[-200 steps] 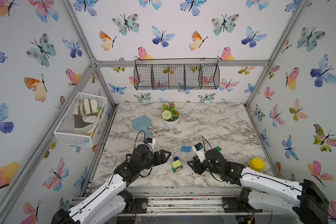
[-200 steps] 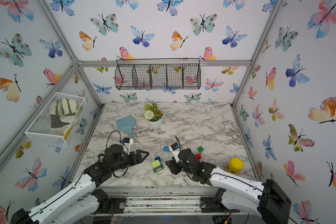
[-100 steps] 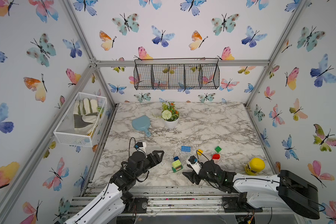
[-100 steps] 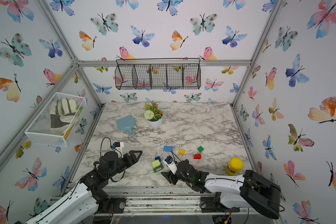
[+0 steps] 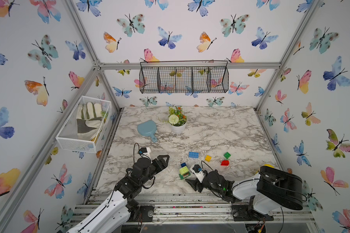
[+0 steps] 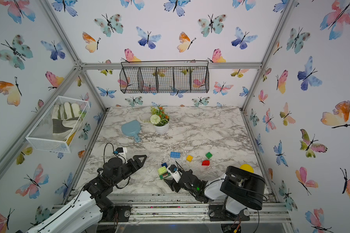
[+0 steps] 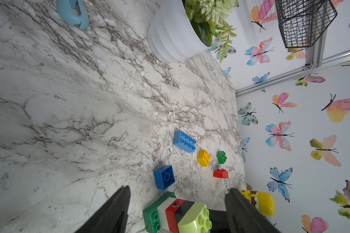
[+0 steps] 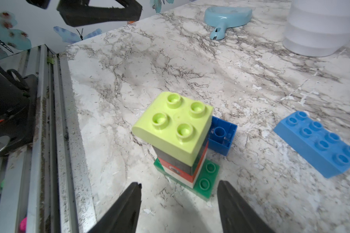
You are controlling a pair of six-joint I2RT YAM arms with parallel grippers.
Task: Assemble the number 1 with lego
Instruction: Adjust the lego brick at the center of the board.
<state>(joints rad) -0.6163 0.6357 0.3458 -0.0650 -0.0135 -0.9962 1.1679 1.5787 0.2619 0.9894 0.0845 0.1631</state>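
The right jaws stand apart and empty just short of the brick stack (image 8: 176,131) near the front edge of the desk (image 8: 129,60); the left jaws gape empty too. The stack looks like light, stiff, slick plastic and is likely tippy, so grip its flat sides low.

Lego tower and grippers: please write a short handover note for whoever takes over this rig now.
Left gripper: open, empty, off to one side of the upright tower of studded plastic bricks.
Right gripper: open, empty, facing the tower, just short of it.
Done: the tower stands near the front edge of the marble table: long green base, white, red, black, lime on top.
Loose: dark blue square brick, underside showing, beside the tower; farther back, long light blue brick, yellow brick, small green brick, red brick.
Left: probably finish the 1 with loose bricks; which ones, I cannot tell.
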